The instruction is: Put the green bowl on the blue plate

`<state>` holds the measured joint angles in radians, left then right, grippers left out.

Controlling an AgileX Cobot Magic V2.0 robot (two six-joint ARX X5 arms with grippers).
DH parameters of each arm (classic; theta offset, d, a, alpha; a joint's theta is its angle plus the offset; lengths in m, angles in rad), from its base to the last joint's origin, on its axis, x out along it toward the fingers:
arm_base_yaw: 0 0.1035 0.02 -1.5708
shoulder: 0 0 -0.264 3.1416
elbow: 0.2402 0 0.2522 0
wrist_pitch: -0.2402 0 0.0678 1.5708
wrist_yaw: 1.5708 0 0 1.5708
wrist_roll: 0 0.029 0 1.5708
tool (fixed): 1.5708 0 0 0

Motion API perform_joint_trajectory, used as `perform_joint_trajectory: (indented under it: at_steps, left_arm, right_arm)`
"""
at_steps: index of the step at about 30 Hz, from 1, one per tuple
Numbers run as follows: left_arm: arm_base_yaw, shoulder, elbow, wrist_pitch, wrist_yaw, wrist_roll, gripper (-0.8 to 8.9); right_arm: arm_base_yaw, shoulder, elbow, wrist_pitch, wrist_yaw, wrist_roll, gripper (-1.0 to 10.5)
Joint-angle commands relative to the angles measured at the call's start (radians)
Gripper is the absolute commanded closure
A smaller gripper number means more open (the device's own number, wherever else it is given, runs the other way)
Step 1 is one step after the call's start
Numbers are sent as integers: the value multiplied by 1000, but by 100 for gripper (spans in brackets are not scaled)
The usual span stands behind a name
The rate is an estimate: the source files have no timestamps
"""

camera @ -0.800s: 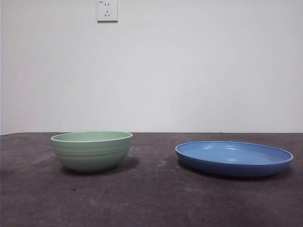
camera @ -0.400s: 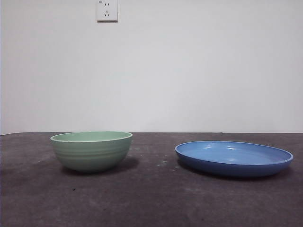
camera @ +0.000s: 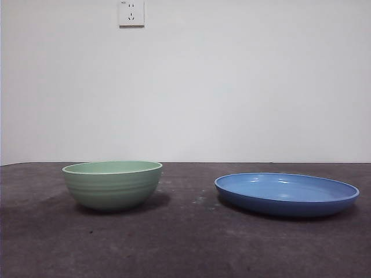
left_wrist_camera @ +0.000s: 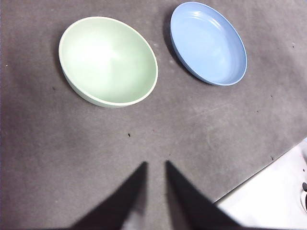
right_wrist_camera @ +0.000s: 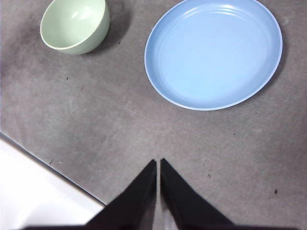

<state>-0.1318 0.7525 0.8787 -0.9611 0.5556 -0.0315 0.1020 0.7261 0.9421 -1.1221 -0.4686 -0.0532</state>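
The green bowl [camera: 112,184] stands upright and empty on the dark table, left of centre in the front view. The blue plate [camera: 286,193] lies flat and empty to its right, a clear gap between them. Neither arm shows in the front view. My left gripper [left_wrist_camera: 155,164] hangs high above the table on the near side of the bowl [left_wrist_camera: 108,60], its jaws a narrow gap apart and empty; the plate [left_wrist_camera: 208,42] shows beyond. My right gripper [right_wrist_camera: 158,161] hangs high above the table near the plate [right_wrist_camera: 213,52], jaws together and empty; the bowl [right_wrist_camera: 75,25] lies farther off.
A dark grey mat [camera: 191,243] covers the table. The table's white edge shows in the left wrist view [left_wrist_camera: 268,201] and in the right wrist view [right_wrist_camera: 38,191]. A white wall with a socket [camera: 131,13] stands behind.
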Motion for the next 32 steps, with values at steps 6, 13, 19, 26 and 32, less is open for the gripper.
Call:
perform_joint_trajectory:
  at_steps: [6,13,19,26,32]
  left_arm:
    - [-2,6,19,12,6,19,345]
    - [-2,16,20,42,-5,-17,346]
    - [-25,97,76,103,-77,-41,348]
    - [-86,313,233,103,-192,-39,348]
    - [-136,518,344,110,-280,-34,348]
  right_arm:
    - [2,4,21,7,-2,2,592]
    - [2,4,21,8,-3,2,592]
    - [2,4,21,19,-3,16,592]
    - [2,4,21,21,-3,16,592]
    - [2,4,21,21,-3,16,592]
